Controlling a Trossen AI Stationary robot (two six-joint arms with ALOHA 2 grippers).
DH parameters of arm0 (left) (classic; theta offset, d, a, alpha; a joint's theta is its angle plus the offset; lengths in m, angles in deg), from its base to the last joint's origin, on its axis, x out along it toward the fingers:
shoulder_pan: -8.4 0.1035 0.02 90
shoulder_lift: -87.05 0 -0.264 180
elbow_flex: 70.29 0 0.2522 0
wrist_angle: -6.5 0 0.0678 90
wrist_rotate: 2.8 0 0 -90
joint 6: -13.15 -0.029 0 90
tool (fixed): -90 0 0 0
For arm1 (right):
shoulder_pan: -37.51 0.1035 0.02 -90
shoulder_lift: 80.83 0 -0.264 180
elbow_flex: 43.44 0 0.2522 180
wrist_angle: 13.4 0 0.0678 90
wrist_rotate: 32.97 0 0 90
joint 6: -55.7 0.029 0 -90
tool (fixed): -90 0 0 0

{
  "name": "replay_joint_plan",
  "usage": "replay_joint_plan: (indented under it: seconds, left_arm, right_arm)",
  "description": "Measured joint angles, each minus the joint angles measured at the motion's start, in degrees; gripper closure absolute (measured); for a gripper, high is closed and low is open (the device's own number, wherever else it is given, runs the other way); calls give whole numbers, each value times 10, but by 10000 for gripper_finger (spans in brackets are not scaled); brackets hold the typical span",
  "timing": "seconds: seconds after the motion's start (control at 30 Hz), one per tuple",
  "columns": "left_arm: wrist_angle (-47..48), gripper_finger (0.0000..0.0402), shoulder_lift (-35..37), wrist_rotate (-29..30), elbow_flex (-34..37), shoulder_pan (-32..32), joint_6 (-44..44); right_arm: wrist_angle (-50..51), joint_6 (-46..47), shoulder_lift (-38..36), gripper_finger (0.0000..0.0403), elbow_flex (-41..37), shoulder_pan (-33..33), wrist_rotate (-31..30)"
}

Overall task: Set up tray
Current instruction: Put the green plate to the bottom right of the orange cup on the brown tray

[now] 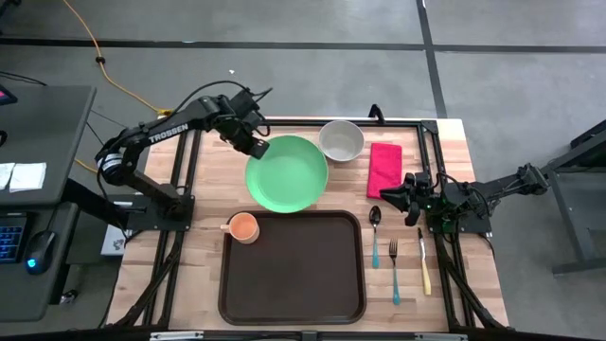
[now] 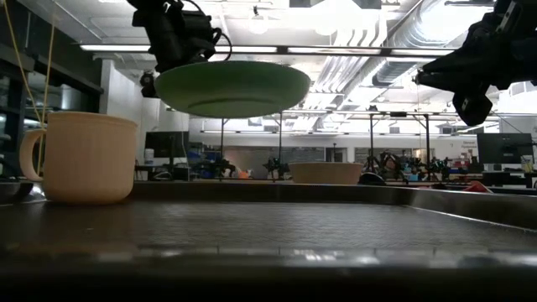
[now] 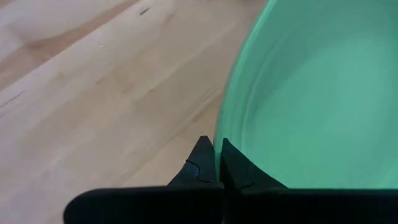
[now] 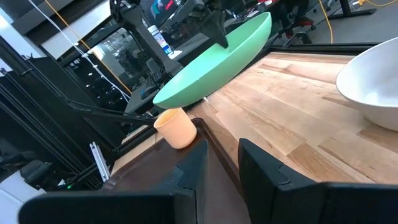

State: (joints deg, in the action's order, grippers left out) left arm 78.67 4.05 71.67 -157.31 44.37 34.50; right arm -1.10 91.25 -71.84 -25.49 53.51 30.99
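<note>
The green plate (image 1: pixel 287 173) is in the air over the table's far middle, held by my left gripper (image 1: pixel 256 146) at its far-left rim; the low view shows the plate (image 2: pixel 232 87) well above the table. The dark brown tray (image 1: pixel 293 267) lies flat at the near middle. An orange cup (image 1: pixel 243 227) stands upright in the tray's far-left corner. My right gripper (image 1: pixel 400 194) hovers open near the spoon and the red napkin, touching nothing; its own view shows the fingers (image 4: pixel 221 163) apart. My left gripper pinches the green plate's rim (image 3: pixel 219 134) between its two fingers, one finger inside the plate and one outside. The fingers come from the table's far left. The plate is lifted clear of the table and sits about level.
A white bowl (image 1: pixel 341 140) and a folded red napkin (image 1: pixel 383 169) lie at the far right. A spoon (image 1: pixel 375 232), a fork (image 1: pixel 394 270) and a knife (image 1: pixel 423 260) lie in a row right of the tray. Black frame rails border the table.
</note>
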Motion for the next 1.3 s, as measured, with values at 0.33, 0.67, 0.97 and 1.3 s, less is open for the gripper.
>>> replay_joint_plan:
  seconds: [0.33,0.67,0.97,1.3]
  left_arm:
    - [1,387,0,7,0,-9,1]
    - [2,387,0,6,0,-38,0]
    - [2,387,0,13,0,-83,13]
    - [0,387,0,29,0,-134,30]
  right_arm:
    - [0,4,0,336,0,0,4]
    - [0,4,0,336,0,0,14]
    - [0,4,0,336,0,0,14]
    - [0,4,0,336,0,0,14]
